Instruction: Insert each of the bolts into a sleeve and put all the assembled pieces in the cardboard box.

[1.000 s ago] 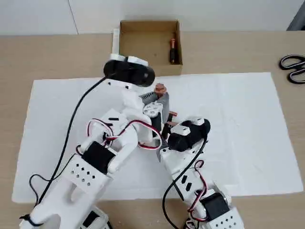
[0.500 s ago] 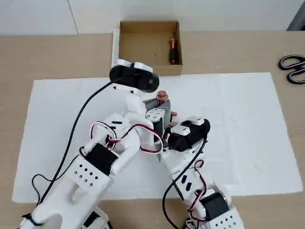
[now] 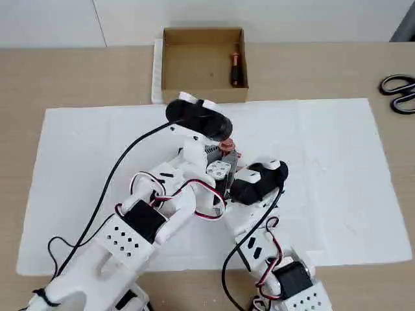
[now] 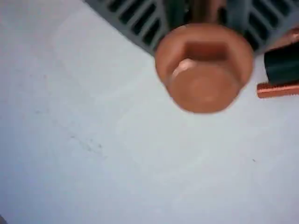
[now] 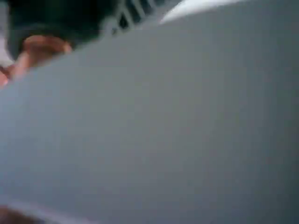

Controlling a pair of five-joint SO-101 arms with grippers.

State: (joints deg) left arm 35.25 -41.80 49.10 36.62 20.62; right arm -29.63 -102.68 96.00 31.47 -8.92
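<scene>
My left gripper (image 3: pixel 224 150) is shut on a copper bolt (image 3: pixel 226 144) over the white sheet, a little in front of the cardboard box (image 3: pixel 194 59). In the left wrist view the bolt's head (image 4: pixel 203 67) hangs from the grey fingers (image 4: pixel 135 14) above the paper. A black piece (image 4: pixel 282 65) and a copper threaded end (image 4: pixel 277 88) sit close beside it. My right arm (image 3: pixel 258 179) is pressed up against the left gripper, its tip hidden beneath it. One bolt-in-sleeve piece (image 3: pixel 236 67) lies along the box's right wall.
A white paper sheet (image 3: pixel 324 168) covers the middle of the wooden table. Scissors (image 3: pixel 399 92) lie at the far right edge. The right wrist view has a blurred grey surface (image 5: pixel 177 130) and a copper blur (image 5: pixel 42 49).
My left gripper has carried the bolt away from the box, toward the right arm's tip. The right arm has barely moved.
</scene>
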